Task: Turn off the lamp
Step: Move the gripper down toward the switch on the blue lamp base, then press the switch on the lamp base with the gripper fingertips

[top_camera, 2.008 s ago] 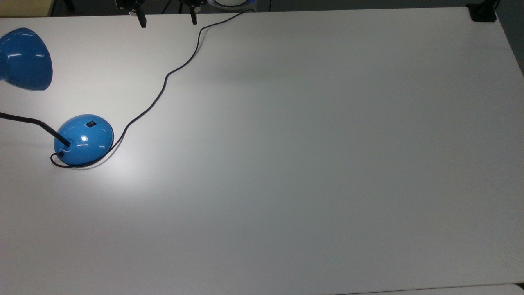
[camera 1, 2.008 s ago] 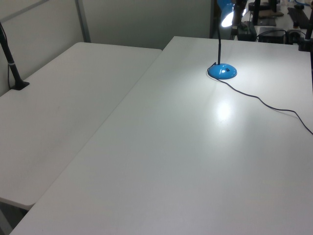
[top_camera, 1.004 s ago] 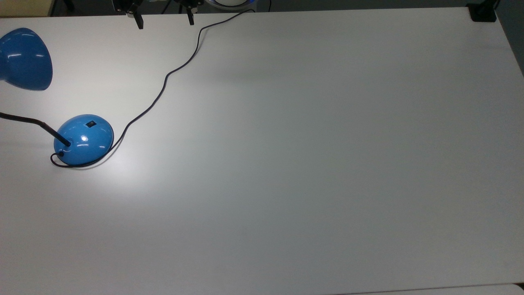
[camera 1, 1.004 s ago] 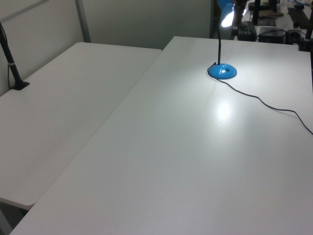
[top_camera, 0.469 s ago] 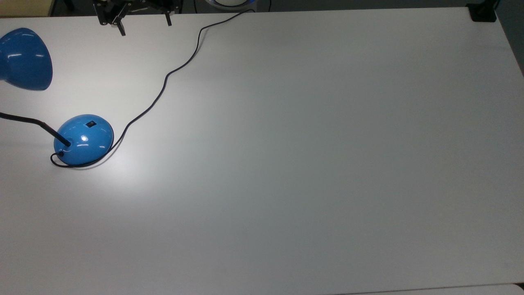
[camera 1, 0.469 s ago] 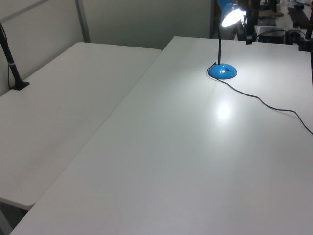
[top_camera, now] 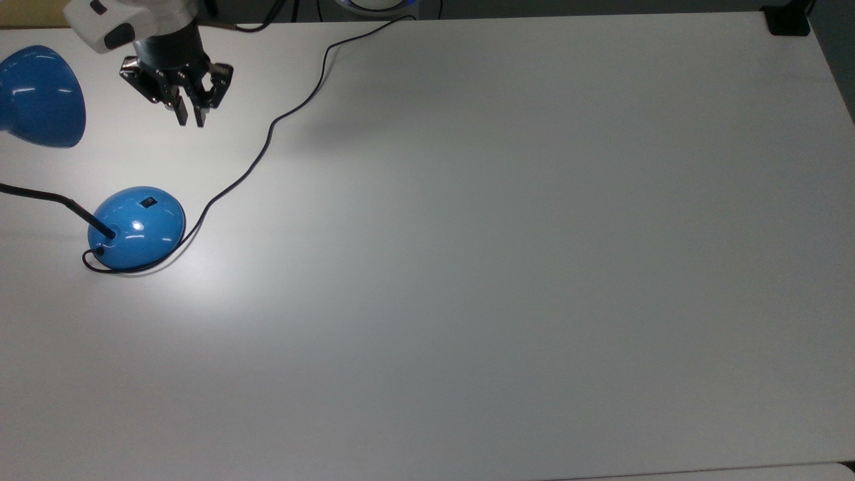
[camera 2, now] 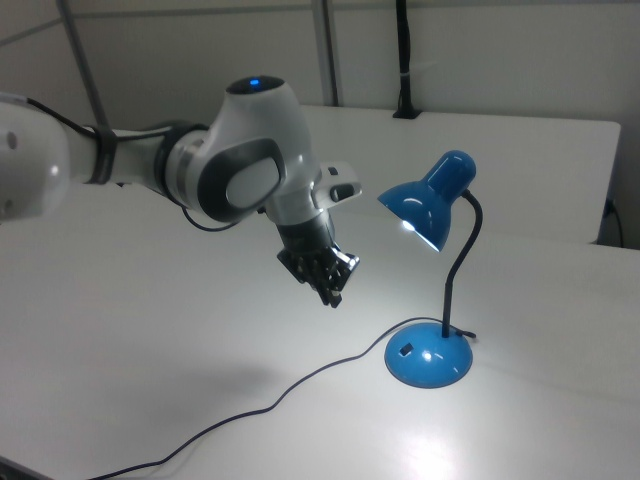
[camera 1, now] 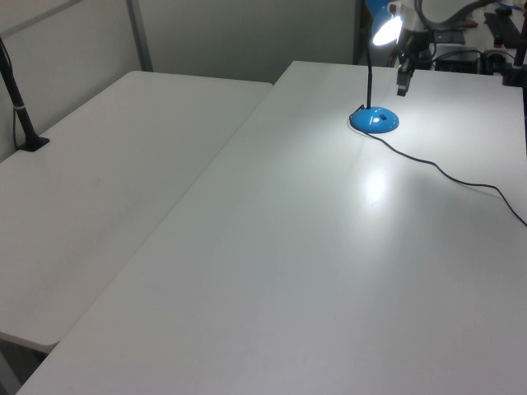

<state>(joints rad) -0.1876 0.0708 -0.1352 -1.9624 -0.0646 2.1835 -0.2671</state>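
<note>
The lamp is lit and stands on the white table (top_camera: 507,267). Its blue domed base (top_camera: 137,227) carries a small black rocker switch (top_camera: 147,201), and a thin black neck rises to the blue shade (top_camera: 40,97). My gripper (top_camera: 190,120) hangs above the table between shade and cord, fingers together, holding nothing. It is apart from the base, toward the top view's upper right of the switch. In the right view the gripper (camera 2: 333,295) hovers to the left of the glowing shade (camera 2: 425,205) and above the base (camera 2: 428,360). The left view has the gripper (camera 1: 402,86) just above the base (camera 1: 375,121).
The lamp's black cord (top_camera: 267,137) runs from the base across the table to the far edge, passing right of the gripper in the top view. A black clamp (top_camera: 788,20) sits at the far right corner. A second white table (camera 1: 107,164) adjoins in the left view.
The arm came in from the top view's upper edge, moving left and toward the lamp base. Its fingers, wide apart earlier, have closed together. The lamp stays lit and unmoved.
</note>
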